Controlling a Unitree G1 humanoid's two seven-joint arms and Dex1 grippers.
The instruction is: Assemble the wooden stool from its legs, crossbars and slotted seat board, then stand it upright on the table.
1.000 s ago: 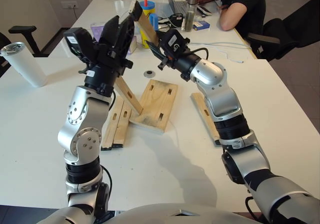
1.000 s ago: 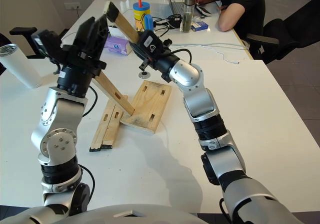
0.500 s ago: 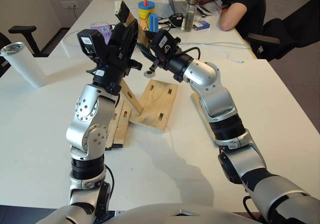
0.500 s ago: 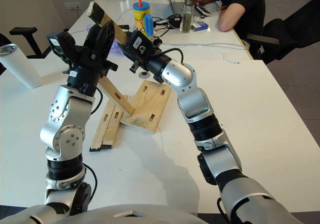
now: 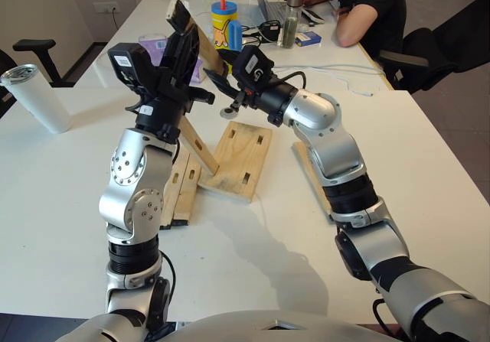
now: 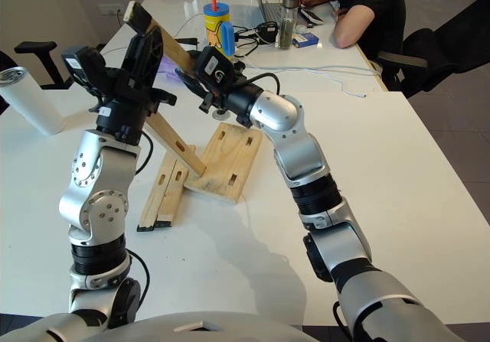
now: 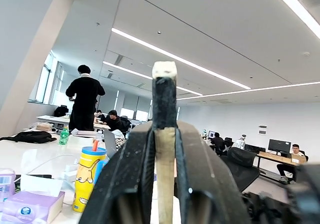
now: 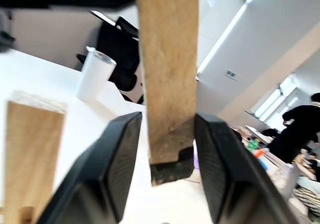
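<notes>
A wooden bar with dark ends is held in the air over the back of the table. My left gripper is shut on its upper part; the bar stands edge-on between the fingers. My right gripper is part open around the lower end, one finger on each side. Below them the slotted seat board lies flat. A leg leans with its foot on the board's left edge. Two more wooden pieces lie side by side left of the board, and another lies under my right arm.
A white tumbler stands at the far left. A small round part lies behind the board. A purple box, a yellow cup, a bottle and cables crowd the back. The table's near side has free room.
A second ago my left gripper stood open beside the bar held by the right gripper. It has since shut on the bar, and the bar's upper end has swung to the left.
</notes>
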